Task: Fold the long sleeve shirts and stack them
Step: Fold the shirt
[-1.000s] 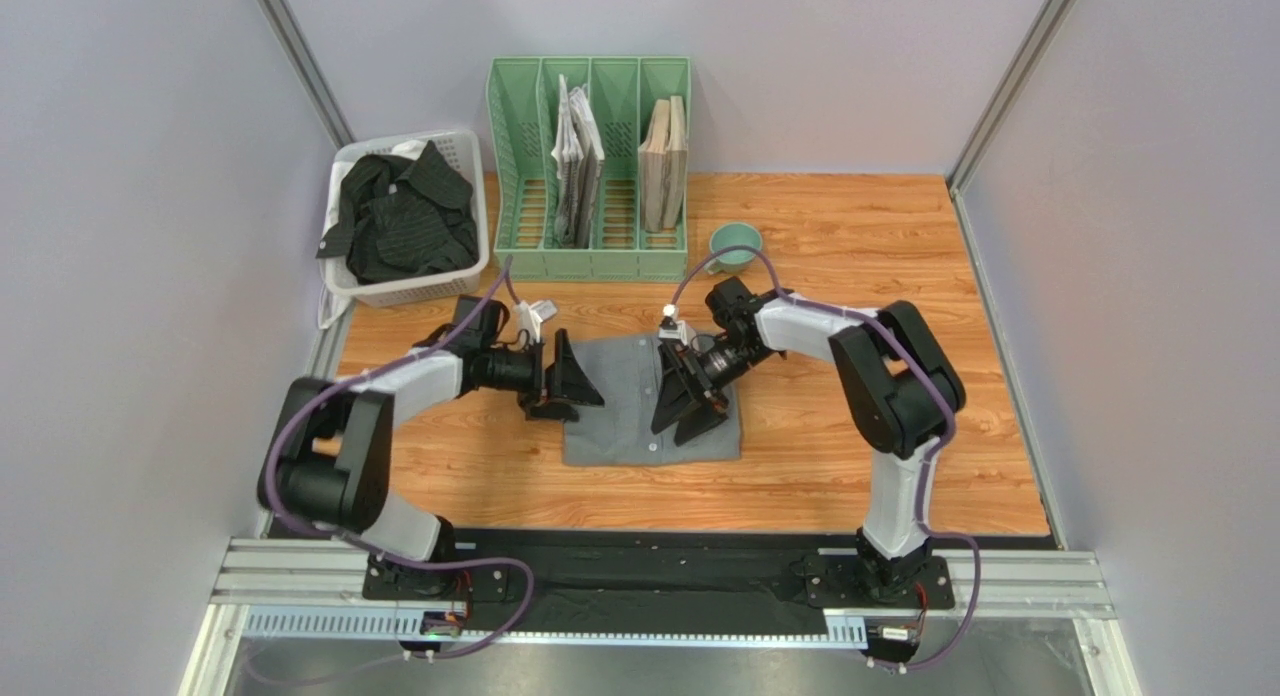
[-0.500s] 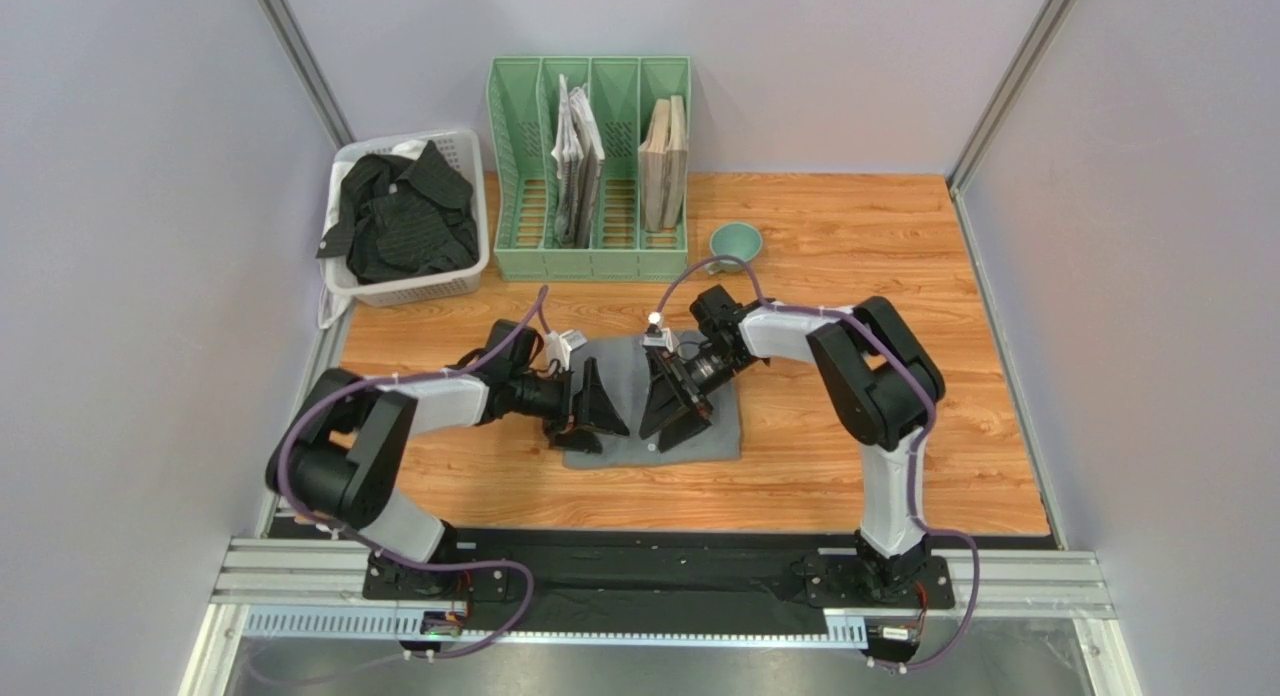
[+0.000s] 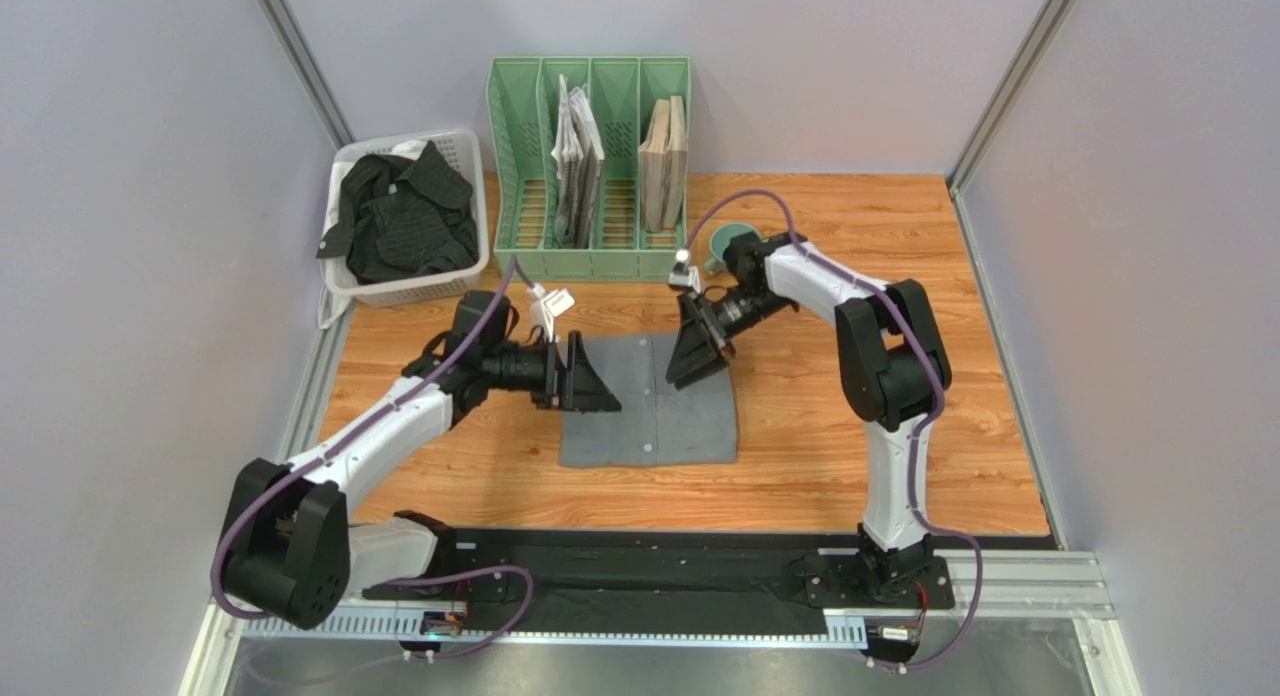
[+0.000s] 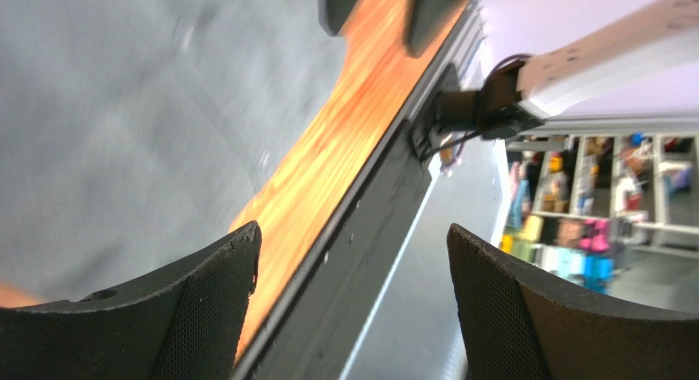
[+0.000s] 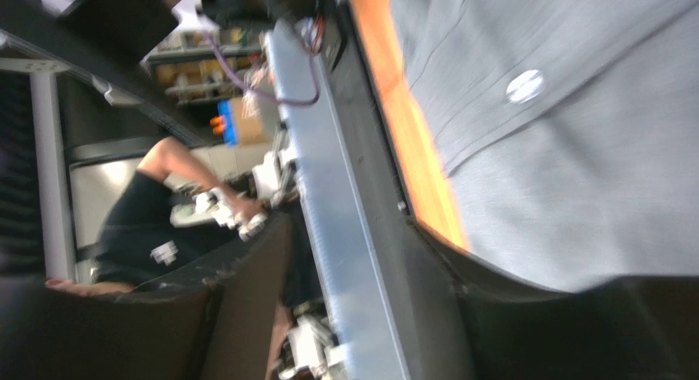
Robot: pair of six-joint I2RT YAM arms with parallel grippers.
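1. The plain mid-grey folded long sleeve shirt (image 3: 649,404) lies flat on the wooden table (image 3: 842,426), at its middle, between the two arms. The black faintly striped long sleeve shirt (image 3: 398,216) is heaped in the white plastic basket (image 3: 458,285) at the far left.
2. Both are probably light, limp and easily rumpled. A pinch at an edge or corner through all layers looks safest.
3. The grey panel is nearly square and slightly wider left to right, its edges square to the table. I cannot tell where the collar end is.
4. The left gripper (image 3: 589,386) hovers at the shirt's left edge, fingers (image 4: 209,314) apart and empty.
5. The right gripper (image 3: 696,354) sits over the far right corner, fingers (image 5: 246,306) spread, holding nothing.
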